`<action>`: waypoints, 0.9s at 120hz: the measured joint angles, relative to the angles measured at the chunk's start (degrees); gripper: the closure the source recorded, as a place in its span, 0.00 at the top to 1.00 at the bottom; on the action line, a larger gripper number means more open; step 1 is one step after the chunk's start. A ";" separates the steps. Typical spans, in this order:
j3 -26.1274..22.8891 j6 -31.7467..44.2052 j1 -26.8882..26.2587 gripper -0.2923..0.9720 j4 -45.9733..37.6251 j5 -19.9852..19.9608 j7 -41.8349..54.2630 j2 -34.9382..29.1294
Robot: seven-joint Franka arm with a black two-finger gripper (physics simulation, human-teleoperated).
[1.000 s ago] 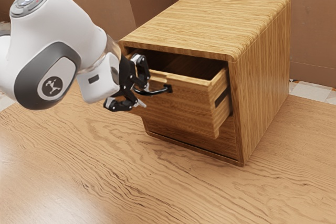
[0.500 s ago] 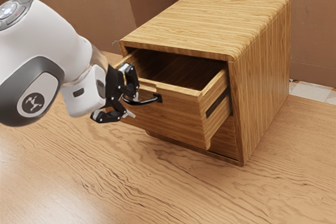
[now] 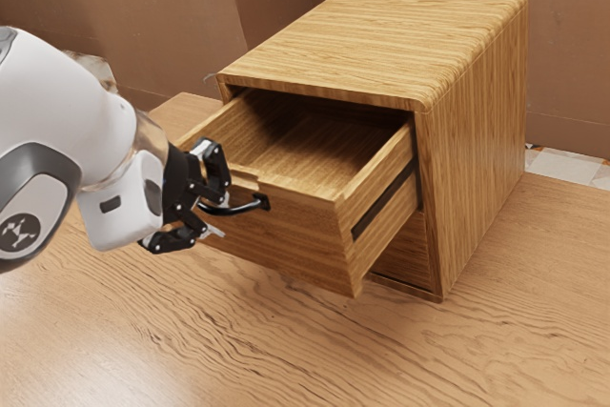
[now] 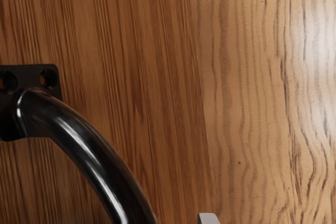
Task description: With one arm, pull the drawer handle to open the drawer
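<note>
gripper [image 3: 195,199] backing away from the cabinet [image 3: 400,40], sitting at the handle [image 3: 240,206]; clamping or loose, cannot tell | drawer [image 3: 286,231] sliding further out of the cabinet, roughly half open, task progressing | drawer's rear hiding under the cabinet's top

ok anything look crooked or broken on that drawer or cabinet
Nothing stands out. The light wooden drawer sits pulled out square from the wooden cabinet, bare inside. Its curved black metal handle looks intact, with the black pincer at it.
</note>
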 joint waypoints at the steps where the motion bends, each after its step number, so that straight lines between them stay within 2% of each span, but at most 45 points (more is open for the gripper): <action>1: -0.02 -0.01 0.00 0.28 -0.08 0.00 -0.01 -0.10; 61: -0.38 -0.30 0.03 0.29 -3.94 0.03 -0.73 -5.23; 108: -0.50 -0.38 0.07 0.31 -4.15 0.03 -1.09 -5.36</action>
